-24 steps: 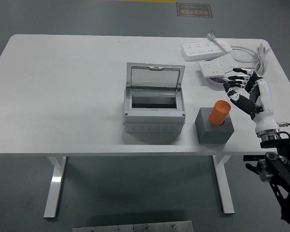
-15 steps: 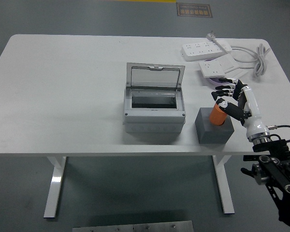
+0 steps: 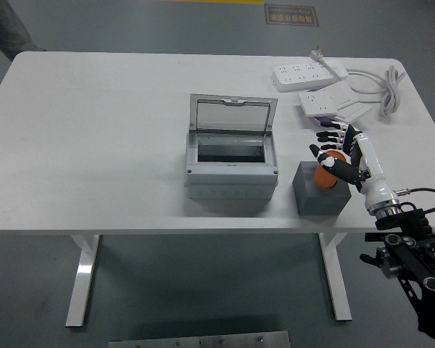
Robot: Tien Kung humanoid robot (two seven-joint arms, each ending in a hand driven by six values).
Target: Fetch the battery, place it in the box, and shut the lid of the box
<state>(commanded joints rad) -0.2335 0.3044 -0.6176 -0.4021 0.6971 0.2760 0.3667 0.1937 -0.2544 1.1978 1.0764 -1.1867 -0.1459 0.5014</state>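
Since the earlier frames, the robot's right hand (image 3: 338,154) has moved in from beside the power strips and now holds its black-and-white fingers (image 3: 332,135) open around the orange cylindrical battery (image 3: 324,175), reaching for its upper part. That battery stands upright, long axis vertical, its lower end seated in the dark grey square holder block (image 3: 319,194) near the front right of the white surface (image 3: 94,145). Just left of the block sits the grey plastic box (image 3: 232,172), its clear hinged lid (image 3: 233,116) raised at the back and the opening facing up. Behind the hand lie two white power strips (image 3: 308,72) with a coiled white cable (image 3: 388,83).
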